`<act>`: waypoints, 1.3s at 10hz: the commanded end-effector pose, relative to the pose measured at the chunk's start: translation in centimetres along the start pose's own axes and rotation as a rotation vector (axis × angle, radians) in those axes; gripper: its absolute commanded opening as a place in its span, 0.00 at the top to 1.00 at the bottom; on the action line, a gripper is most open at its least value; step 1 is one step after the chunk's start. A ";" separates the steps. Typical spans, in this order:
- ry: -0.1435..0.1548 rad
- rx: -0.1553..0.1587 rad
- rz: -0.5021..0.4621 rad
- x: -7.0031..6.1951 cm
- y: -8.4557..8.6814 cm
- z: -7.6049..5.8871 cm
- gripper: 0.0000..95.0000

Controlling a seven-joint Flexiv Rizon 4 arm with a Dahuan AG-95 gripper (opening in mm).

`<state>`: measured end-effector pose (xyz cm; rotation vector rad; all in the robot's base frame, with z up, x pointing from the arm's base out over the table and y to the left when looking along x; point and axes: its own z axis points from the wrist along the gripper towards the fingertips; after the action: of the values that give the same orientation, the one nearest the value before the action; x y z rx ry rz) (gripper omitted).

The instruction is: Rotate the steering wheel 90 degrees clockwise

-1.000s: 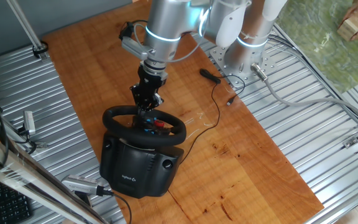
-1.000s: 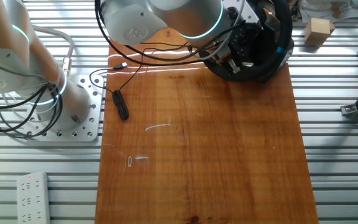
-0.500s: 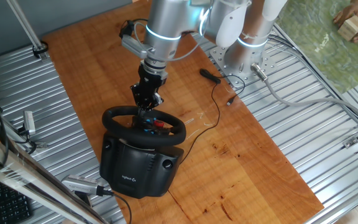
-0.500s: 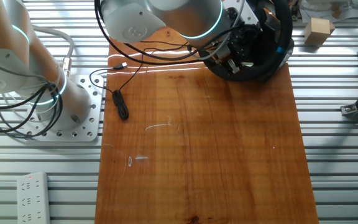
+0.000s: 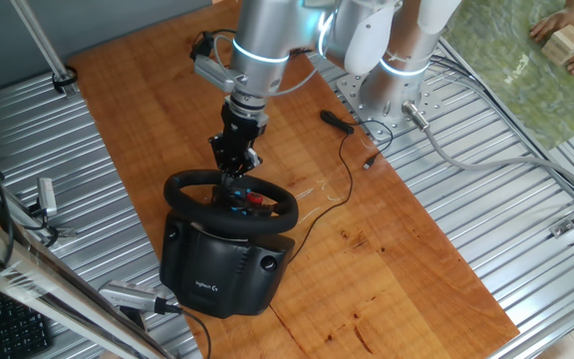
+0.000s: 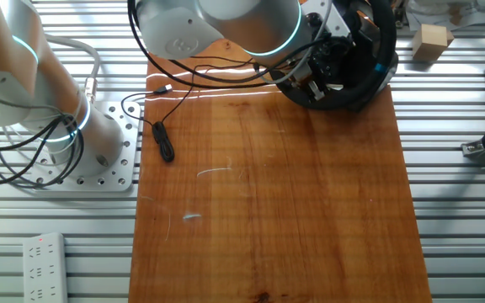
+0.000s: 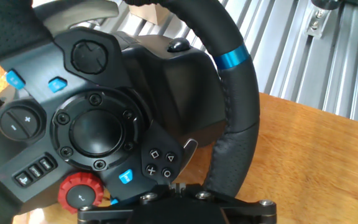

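Observation:
The steering wheel (image 5: 185, 185) is a black rim on a boxy black base (image 5: 222, 267) at the near end of the wooden board. In the hand view the steering wheel (image 7: 235, 112) fills the frame. Its blue strip (image 7: 232, 60) is at the upper right and the round hub (image 7: 98, 134) with a red dial (image 7: 79, 194) at the lower left. My gripper (image 5: 234, 178) reaches down inside the far part of the rim, next to the hub. The gripper (image 7: 179, 185) shows its jaws close together with nothing seen between them. From the other side the steering wheel (image 6: 375, 80) half hides the gripper (image 6: 317, 82).
A black cable (image 5: 345, 160) runs across the wooden board (image 6: 276, 210) from the arm's base plate (image 5: 387, 100). A wooden block (image 6: 432, 42) lies beyond the wheel, a power strip (image 6: 42, 252) on the ribbed metal table, and a keyboard (image 5: 8, 324) at the near corner.

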<state>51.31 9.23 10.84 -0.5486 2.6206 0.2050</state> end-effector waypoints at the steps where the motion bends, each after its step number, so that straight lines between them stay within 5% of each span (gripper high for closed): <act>1: 0.001 0.000 -0.001 -0.1 0.2 -0.1 1.00; 13: 0.014 0.011 -0.007 -0.2 0.2 -0.1 1.00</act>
<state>51.19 9.45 10.98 -0.5595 2.6344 0.1967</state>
